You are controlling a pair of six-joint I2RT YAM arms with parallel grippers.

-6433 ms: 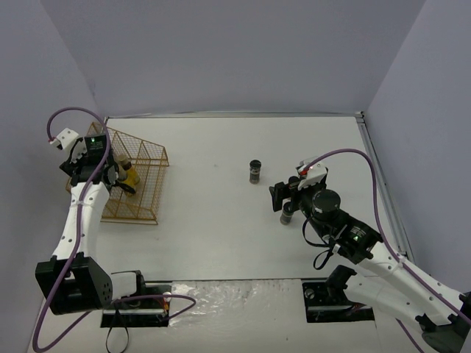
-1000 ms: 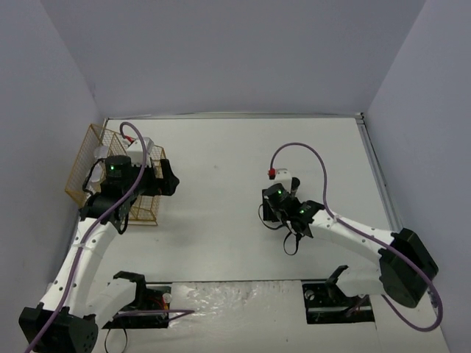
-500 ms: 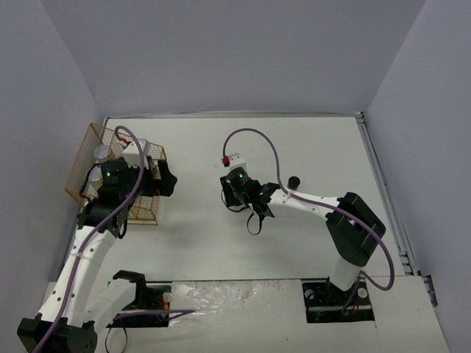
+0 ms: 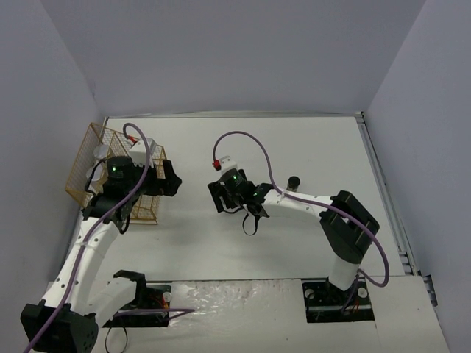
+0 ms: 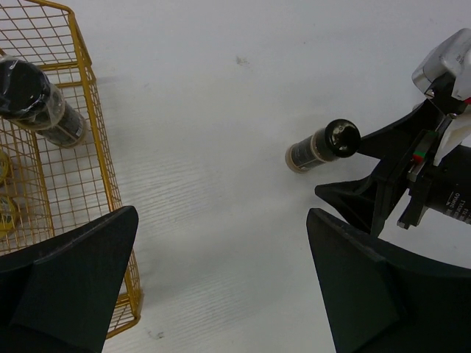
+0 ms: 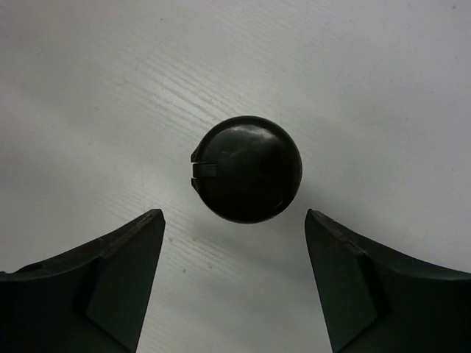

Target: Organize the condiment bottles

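From above: gold wire rack (image 4: pixel 85 140) by the left edge of the worktop (image 4: pixel 243 140), toward the far left corner. Left gripper (image 4: pixel 168 181) just off the rack's right side, its wrist covering part of the wire there. Right arm (image 4: pixel 309 200) stretched across from the near right corner, right gripper (image 4: pixel 216 195) left of the worktop's middle and apart from the rack, anything beneath it hidden by the wrist. One short dark jar (image 4: pixel 294 180) upright right of the middle, just beyond the arm. From the left wrist: left fingers (image 5: pixel 73 287) spread wide over bare worktop, nothing between them. Rack's corner at the frame's left, a racked jar (image 5: pixel 38 99) with a black top behind the wire, yellow tops (image 5: pixel 4 213) nearer, cut off by the frame edge. Out on the open surface, a black-lidded jar (image 5: pixel 324 145) standing just beside the right gripper's dark fingertips. From the right wrist: straight down onto that jar's round lid (image 6: pixel 246 169), right fingers (image 6: pixel 96 294) parted to either side of it, not touching.
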